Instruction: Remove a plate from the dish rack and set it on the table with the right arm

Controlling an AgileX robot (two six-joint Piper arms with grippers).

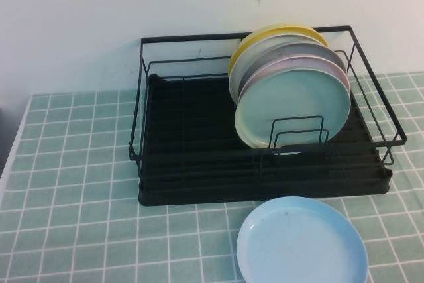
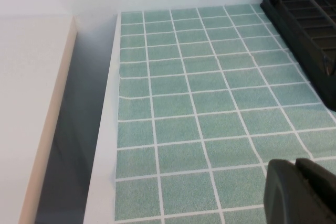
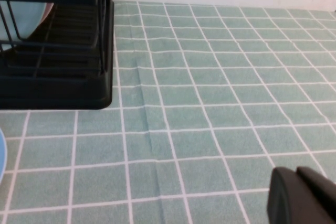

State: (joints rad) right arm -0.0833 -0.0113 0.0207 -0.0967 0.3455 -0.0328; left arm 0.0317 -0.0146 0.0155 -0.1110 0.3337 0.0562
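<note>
One plate (image 1: 301, 242) flat on table (image 1: 73, 183), at 6 o'clock of rack (image 1: 199, 164).
Rack holds five upright plates. Left gripper (image 2: 302, 192) and right gripper (image 3: 302, 195) over bare tiles, finger state indeterminate.

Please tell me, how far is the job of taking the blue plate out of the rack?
It looks done: the plate lies flat on the table, in front of the dish rack. Nothing is in hand; the left gripper and the right gripper hover over bare tiles. Nothing seems left.
</note>
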